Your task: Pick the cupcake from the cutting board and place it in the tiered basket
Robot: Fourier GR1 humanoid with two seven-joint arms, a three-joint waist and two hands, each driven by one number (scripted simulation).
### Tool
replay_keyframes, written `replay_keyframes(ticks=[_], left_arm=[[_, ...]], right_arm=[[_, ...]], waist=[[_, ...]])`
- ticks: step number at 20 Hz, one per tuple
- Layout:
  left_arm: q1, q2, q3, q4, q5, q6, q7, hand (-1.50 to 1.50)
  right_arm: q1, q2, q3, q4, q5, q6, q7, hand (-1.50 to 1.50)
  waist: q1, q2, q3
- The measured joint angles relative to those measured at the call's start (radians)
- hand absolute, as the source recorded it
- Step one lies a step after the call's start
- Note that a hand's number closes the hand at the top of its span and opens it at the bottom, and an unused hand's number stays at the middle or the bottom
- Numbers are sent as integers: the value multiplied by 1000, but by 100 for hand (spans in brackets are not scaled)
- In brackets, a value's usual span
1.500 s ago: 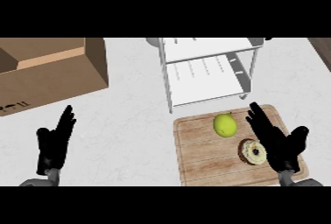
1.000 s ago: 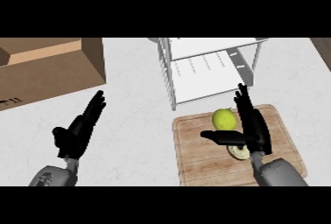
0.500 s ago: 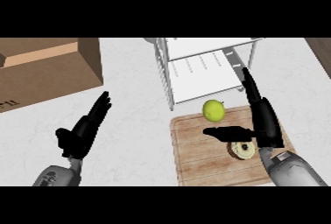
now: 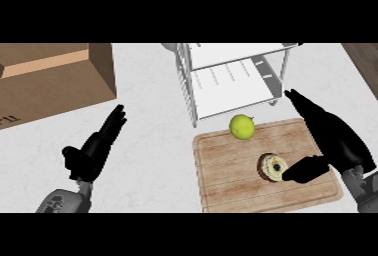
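Note:
On the wooden cutting board [image 4: 236, 187] at the lower right lies a round cupcake [image 4: 271, 167] with pale frosting and a dark rim, seen from above. A green-yellow fruit [image 4: 242, 126] sits at the board's far edge. My right hand [image 4: 332, 140] is open over the board's right side, fingers straight and pointing away, its thumb reaching toward the cupcake's right edge. My left hand [image 4: 94, 149] rests open at the lower left, fingers up. The white tiered basket [image 4: 229, 95] stands just beyond the board.
A large cardboard box [image 4: 52, 80] fills the upper left of the white counter. The basket's metal posts stand close to the board's far edge.
My right hand has shifted right and lower, now with its thumb beside the cupcake. The view moved, so the board and fruit appear further left. The left hand stays much the same.

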Motion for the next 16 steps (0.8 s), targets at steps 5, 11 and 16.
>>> replay_keyframes(ticks=[5, 11, 16], left_arm=[[0, 3, 3, -10, 2, -8, 4, 0], [-14, -17, 4, 13, -6, -14, -7, 0], [-16, -28, 5, 28, -17, -16, -20, 0]], right_arm=[[-92, -66, 39, -185, -70, 214, 295, -150], [-165, -48, 54, -326, -146, 277, 475, -150], [-177, -38, 75, -341, -88, 264, 523, -150]], waist=[[11, 4, 4], [18, 11, 8], [20, 14, 9]])
